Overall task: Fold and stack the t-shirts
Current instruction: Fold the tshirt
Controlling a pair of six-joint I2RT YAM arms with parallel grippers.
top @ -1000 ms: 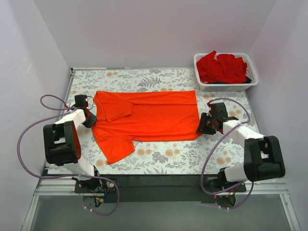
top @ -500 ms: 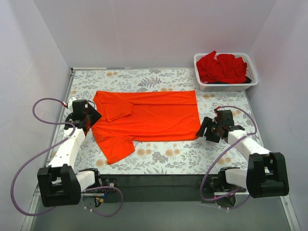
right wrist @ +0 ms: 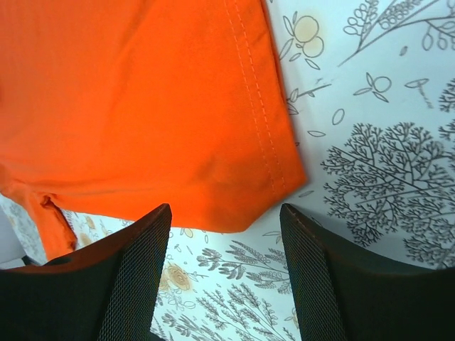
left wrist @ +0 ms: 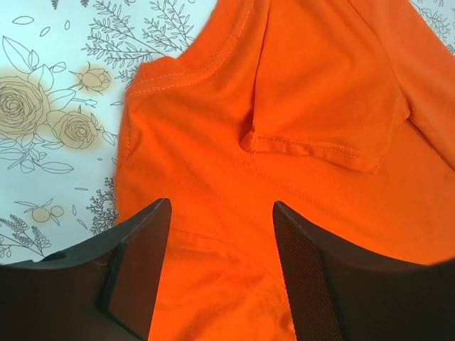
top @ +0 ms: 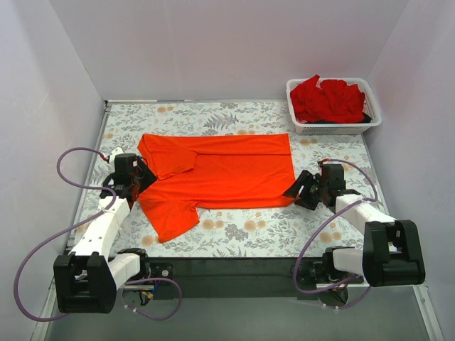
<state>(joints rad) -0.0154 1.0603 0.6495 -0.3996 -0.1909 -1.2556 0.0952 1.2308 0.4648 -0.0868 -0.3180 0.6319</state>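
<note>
The orange t-shirt point(top: 220, 174) lies half-folded in the middle of the table point(top: 249, 233). Left end effector point(left wrist: 220, 238) and right end effector point(right wrist: 226, 231) gape empty at its ends. Best to pinch both near corners evenly, keeping the fold straight.

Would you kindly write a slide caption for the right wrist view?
Open right gripper poised over the hemmed corner of the orange t-shirt on the floral tablecloth.

Bright orange-red t-shirt point(top: 227, 174) lies flat at centre, far edge folded in, one sleeve toward seven o'clock; deeper red shirts point(top: 328, 99) crumpled at two o'clock.
</note>
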